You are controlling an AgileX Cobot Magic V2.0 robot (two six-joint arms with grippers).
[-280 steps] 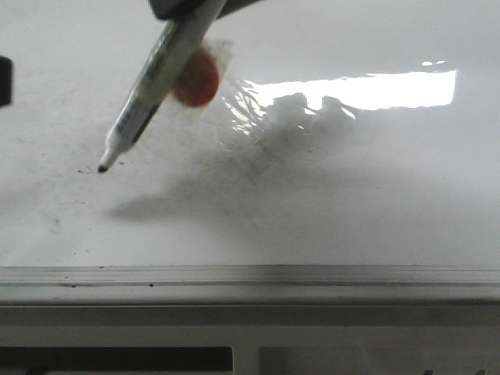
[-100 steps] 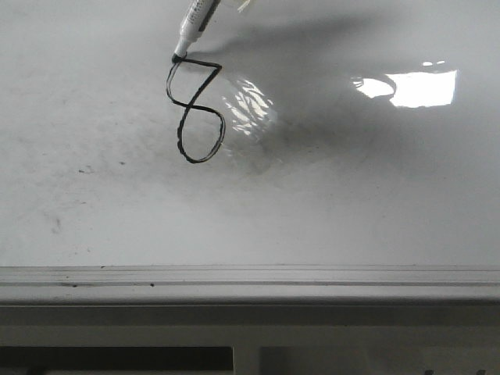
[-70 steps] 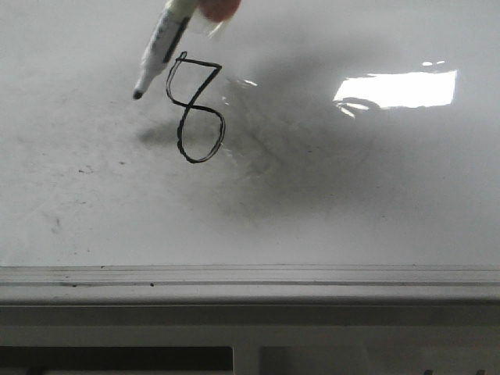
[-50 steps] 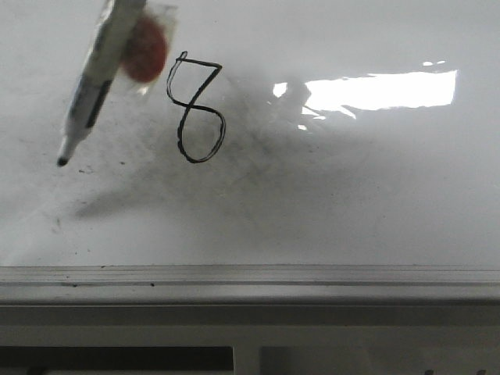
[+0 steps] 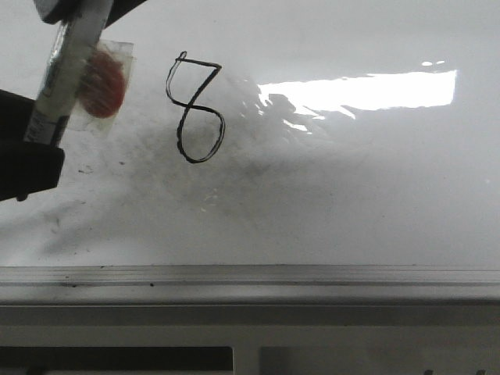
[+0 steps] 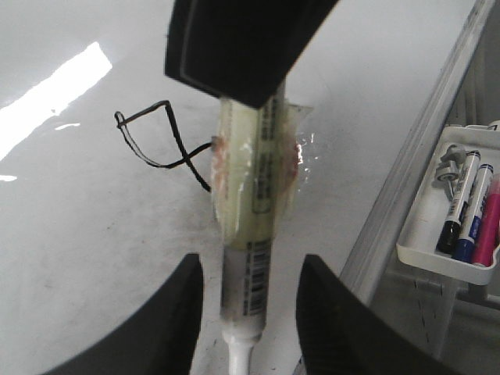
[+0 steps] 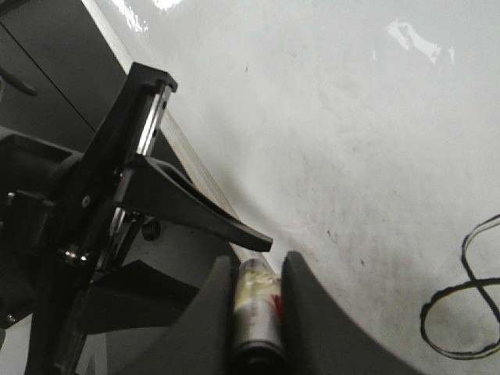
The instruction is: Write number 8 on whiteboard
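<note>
The number 8 (image 5: 190, 104) is drawn in thin black line on the whiteboard (image 5: 351, 195); it also shows in the left wrist view (image 6: 185, 160) and the right wrist view (image 7: 469, 285). A white marker (image 5: 66, 70) with an orange sticker under clear tape hangs tilted above the board, left of the figure. My right gripper (image 7: 259, 269) is shut on the marker's upper barrel and enters the front view at the top left (image 5: 74, 8). My left gripper (image 6: 250, 266) stands open, its fingers (image 6: 156, 328) either side of the marker's lower barrel with gaps. Those dark fingers hide the lower barrel in the front view (image 5: 31, 133).
The board's pale grey frame edge (image 5: 250, 275) runs along the near side. A white tray (image 6: 437, 254) beyond the frame holds black, blue and pink markers. Grey smudges and small specks (image 5: 86, 168) mark the board below the figure.
The figure 8 was drawn, then the marker lifted off and moved left, away from it. My left gripper has come in from the left edge, around the marker's lower end.
</note>
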